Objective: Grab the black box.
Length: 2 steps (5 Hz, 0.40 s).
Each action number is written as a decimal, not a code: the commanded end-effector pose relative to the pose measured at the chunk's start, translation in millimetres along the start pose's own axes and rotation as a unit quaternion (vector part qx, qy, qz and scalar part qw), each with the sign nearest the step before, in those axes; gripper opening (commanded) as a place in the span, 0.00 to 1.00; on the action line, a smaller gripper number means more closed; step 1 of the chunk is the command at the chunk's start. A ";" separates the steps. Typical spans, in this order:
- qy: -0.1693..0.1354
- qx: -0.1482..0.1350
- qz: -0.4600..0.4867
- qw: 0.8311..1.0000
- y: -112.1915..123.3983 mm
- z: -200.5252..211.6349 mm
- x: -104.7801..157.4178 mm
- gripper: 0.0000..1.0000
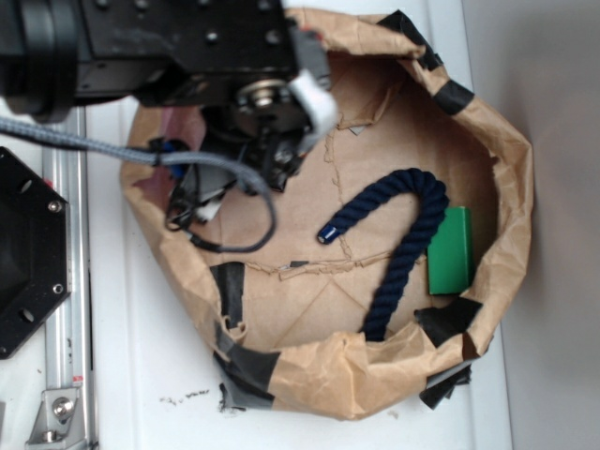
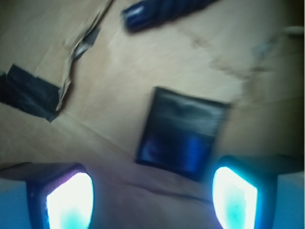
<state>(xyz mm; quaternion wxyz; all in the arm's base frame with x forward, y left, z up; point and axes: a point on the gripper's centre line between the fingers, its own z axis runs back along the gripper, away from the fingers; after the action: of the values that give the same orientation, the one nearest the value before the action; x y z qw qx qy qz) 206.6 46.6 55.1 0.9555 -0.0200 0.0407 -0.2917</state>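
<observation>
Inside the one brown paper bag (image 1: 511, 178) lay one dark blue rope (image 1: 405, 225), one green box (image 1: 450, 251) and one black box (image 2: 181, 131).

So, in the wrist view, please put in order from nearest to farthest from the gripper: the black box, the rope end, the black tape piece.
Measured from the gripper:
1. The black box, just ahead between the fingers, slightly right.
2. The black tape piece, far left.
3. The rope end, at the top, ahead.
Tape and rope end are nearly equal; this order is uncertain.
</observation>
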 end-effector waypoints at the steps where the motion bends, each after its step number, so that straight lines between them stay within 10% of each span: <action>1: -0.001 0.016 0.025 1.000 9.4 -3.3 -16.0 1.00; 2: 0.004 0.047 0.027 0.999 13.4 0.8 -12.7 1.00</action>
<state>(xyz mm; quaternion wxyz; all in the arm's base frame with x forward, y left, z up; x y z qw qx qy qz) 196.9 72.3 47.0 0.9636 0.0103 0.0549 -0.2613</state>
